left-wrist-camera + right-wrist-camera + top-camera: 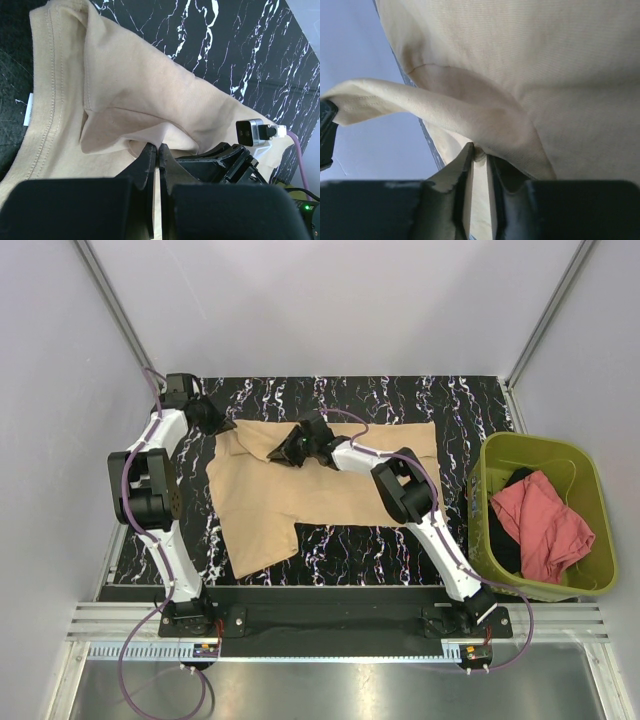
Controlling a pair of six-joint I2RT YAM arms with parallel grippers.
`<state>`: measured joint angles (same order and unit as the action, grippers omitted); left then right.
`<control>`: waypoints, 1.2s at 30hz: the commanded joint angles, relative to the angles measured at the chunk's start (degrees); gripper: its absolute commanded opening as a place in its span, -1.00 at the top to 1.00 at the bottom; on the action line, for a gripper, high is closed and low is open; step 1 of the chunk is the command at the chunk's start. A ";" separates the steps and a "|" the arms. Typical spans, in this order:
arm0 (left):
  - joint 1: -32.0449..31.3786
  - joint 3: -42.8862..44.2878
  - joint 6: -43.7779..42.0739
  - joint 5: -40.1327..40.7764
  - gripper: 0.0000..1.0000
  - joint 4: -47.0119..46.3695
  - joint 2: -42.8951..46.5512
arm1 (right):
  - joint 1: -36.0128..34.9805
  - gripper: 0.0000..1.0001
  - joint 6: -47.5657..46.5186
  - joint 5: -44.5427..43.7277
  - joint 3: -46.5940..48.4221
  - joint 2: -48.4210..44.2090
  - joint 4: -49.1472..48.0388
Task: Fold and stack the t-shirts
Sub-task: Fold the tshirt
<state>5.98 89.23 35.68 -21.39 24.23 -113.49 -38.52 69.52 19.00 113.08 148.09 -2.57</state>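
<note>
A tan-beige t-shirt [330, 485] lies spread on the black marble mat [400, 400]. My left gripper [222, 424] is at the shirt's far left corner. In the left wrist view it [157, 148] is shut on a raised fold of the tan cloth [150, 90], near the collar seam. My right gripper [285, 453] is over the shirt's upper middle. In the right wrist view it [480, 152] is closing on a pinch of the same cloth [560, 60], lifting a flap. A salmon-red t-shirt [545, 525] lies crumpled in the bin.
The olive-green plastic bin [490, 455] stands at the right edge of the mat, with a dark garment [505, 545] under the red shirt. My right gripper's body [220, 162] sits close beside the left jaws. Grey walls enclose the back and sides.
</note>
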 commanded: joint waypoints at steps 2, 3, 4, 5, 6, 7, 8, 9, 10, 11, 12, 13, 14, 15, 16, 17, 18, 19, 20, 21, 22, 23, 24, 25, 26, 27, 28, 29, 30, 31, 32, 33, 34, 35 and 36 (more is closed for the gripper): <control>0.44 -0.90 0.09 -1.55 1.00 -2.17 2.22 | -0.85 0.77 -1.48 -0.38 3.38 0.27 1.69; 0.44 -1.07 0.09 -1.55 1.00 -2.25 2.22 | -0.85 0.86 -2.10 0.15 3.55 0.09 1.78; 0.44 -1.25 0.09 -1.55 1.00 -2.26 2.40 | -0.77 0.97 -3.32 0.59 3.64 -0.60 2.21; 0.35 -1.86 0.09 -1.55 1.00 -2.17 2.92 | -0.76 1.00 -3.68 1.29 3.73 -1.05 2.22; 0.44 -2.22 -0.08 -1.47 1.00 -2.17 3.19 | -0.76 1.00 -4.29 2.60 3.29 -1.75 2.30; 0.44 -2.65 -0.09 -1.29 1.00 -2.17 3.62 | -0.68 1.00 -5.61 3.05 2.86 -3.58 5.09; 0.44 -3.70 -0.17 -1.11 1.00 -2.25 4.32 | -0.76 1.00 -5.97 4.45 2.42 -4.56 5.55; 0.44 -4.24 -0.26 -0.85 1.00 -2.17 4.77 | -0.76 1.00 -6.49 5.16 0.93 -5.52 6.08; 0.44 -4.85 -0.17 -0.59 1.00 -2.17 5.12 | -0.59 1.00 -6.93 5.69 0.40 -7.27 7.39; 0.44 -5.38 0.00 -0.50 1.00 -2.08 5.73 | -0.59 1.00 -7.63 6.39 -0.31 -7.99 7.84; 0.35 -6.25 0.18 -0.67 1.00 -1.99 6.09 | -0.41 1.00 -7.64 8.40 -1.53 -8.52 8.02; 0.44 -6.61 0.18 -0.93 1.00 -1.64 6.35 | -0.06 1.00 -7.64 9.46 -1.98 -9.22 8.10; 0.44 -7.40 0.18 -0.85 1.00 -1.47 7.14 | 0.20 1.00 -7.47 11.65 -2.16 -9.40 8.37; 0.35 -7.84 0.26 -0.68 1.00 -1.12 7.58 | 0.55 1.00 -7.38 12.97 -1.98 -9.31 8.63; 0.44 -8.19 0.27 -0.67 1.00 -0.50 8.02 | 1.08 1.00 -7.64 14.12 -1.90 -9.14 8.98; 0.44 -8.89 0.27 -0.76 1.00 -0.32 8.81 | 1.26 1.00 -7.81 15.96 -1.81 -9.05 9.16; 0.44 -9.33 0.09 -0.85 1.00 0.03 9.34 | 1.52 1.00 -7.99 16.67 -1.72 -9.14 9.33; 0.35 -9.77 0.00 -0.76 1.00 0.38 9.78 | 1.78 1.00 -7.99 17.72 -1.46 -8.88 9.42; 0.44 -10.82 -0.08 -0.33 1.00 0.55 10.48 | 2.39 1.00 -7.56 20.26 -0.93 -8.44 9.60; 0.53 -11.27 -0.17 -0.41 1.00 0.64 10.75 | 2.75 1.00 -7.29 21.59 0.12 -8.00 9.77; 0.35 -11.71 -0.17 -0.76 1.00 0.99 10.92 | 2.93 1.00 -7.20 22.64 0.39 -7.56 10.21; 0.44 -12.58 -0.09 -1.11 1.00 1.26 11.18 | 3.28 1.00 -7.38 24.31 0.56 -7.47 10.65; 0.35 -13.20 0.18 -1.37 1.00 1.26 11.27 | 3.45 1.00 -7.38 25.46 0.48 -7.38 10.92; 0.35 -13.73 0.18 -1.55 1.00 1.35 11.45 | 3.63 1.00 -7.81 26.43 0.22 -7.29 11.53; 0.35 -14.78 0.18 -1.64 1.00 1.35 11.80 | 3.80 1.00 -7.90 27.39 -0.74 -7.38 12.06; 0.35 -15.14 -0.08 -1.64 1.00 1.35 11.98 | 4.07 1.00 -8.08 27.84 -1.27 -7.81 12.23; 0.35 -15.49 -0.26 -1.55 1.00 1.70 12.15 | 4.33 1.00 -8.25 28.45 -1.54 -7.91 12.32; 0.44 -16.01 -0.78 -1.38 1.00 2.05 12.33 | 4.51 1.00 -8.43 29.50 -1.54 -7.82 12.59; 0.44 -16.28 -1.05 -1.29 1.00 2.31 12.50 | 4.77 1.00 -8.61 30.12 -1.37 -7.47 12.85; 0.44 -16.46 -1.23 -0.94 0.99 2.66 12.94 | 4.86 1.00 -8.87 30.74 -1.28 -7.21 13.37; 0.44 -16.89 -1.40 -0.85 0.99 2.93 13.03 | 5.03 1.00 -8.87 31.70 -1.11 -7.03 13.47; 0.44 -17.07 -1.67 -0.76 0.99 3.19 13.12 | 5.12 1.00 -9.05 32.06 -1.28 -6.94 13.55; 0.44 -17.16 -1.93 -0.67 0.99 3.72 13.21 | 5.30 1.00 -9.13 32.32 -1.37 -6.77 13.73; 0.44 -17.51 -1.93 -0.59 0.99 3.89 13.30 | 5.30 1.00 -9.22 32.76 -1.37 -6.76 13.82; 0.44 -17.69 -2.11 -0.32 0.99 4.16 13.38 | 5.30 1.00 -9.14 33.20 -1.11 -6.24 13.99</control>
<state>6.07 71.83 34.94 -21.50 27.94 -103.70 -33.36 61.63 47.46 111.04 143.00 10.41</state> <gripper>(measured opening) 0.024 0.012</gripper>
